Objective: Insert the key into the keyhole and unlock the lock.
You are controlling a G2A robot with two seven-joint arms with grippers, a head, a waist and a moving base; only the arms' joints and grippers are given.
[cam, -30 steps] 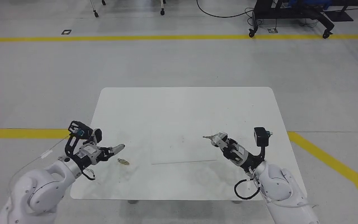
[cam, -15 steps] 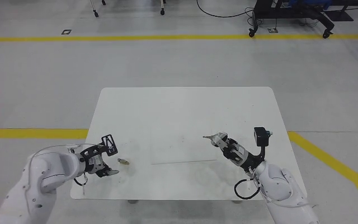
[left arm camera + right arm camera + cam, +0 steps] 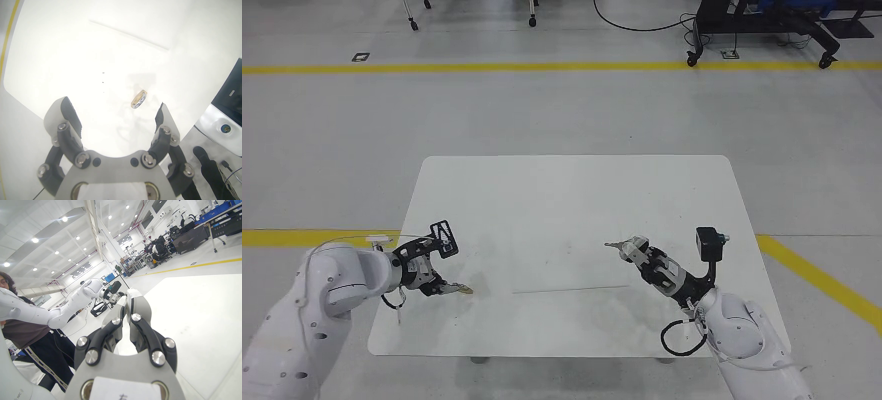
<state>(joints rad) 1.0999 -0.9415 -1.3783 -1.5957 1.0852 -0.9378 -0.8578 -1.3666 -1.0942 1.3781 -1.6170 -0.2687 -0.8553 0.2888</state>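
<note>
Small silver-faced brass padlock [image 3: 139, 99] is laid on the white table [image 3: 56, 47] just ahead of the wide-spread left gripper [image 3: 113, 102], long axis slanted across its gap; a thin silver key [image 3: 613, 243] is pinched by the right gripper [image 3: 630, 250], well apart.

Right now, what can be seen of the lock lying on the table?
The lock is a small padlock with a brass-coloured body and a silvery metal part along one side, probably the shackle. It lies flat and at an angle on the white table, close to the table's edge. It is just ahead of the open left gripper, nearer one finger than the other. Only the table touches it. Its keyhole cannot be made out.
</note>
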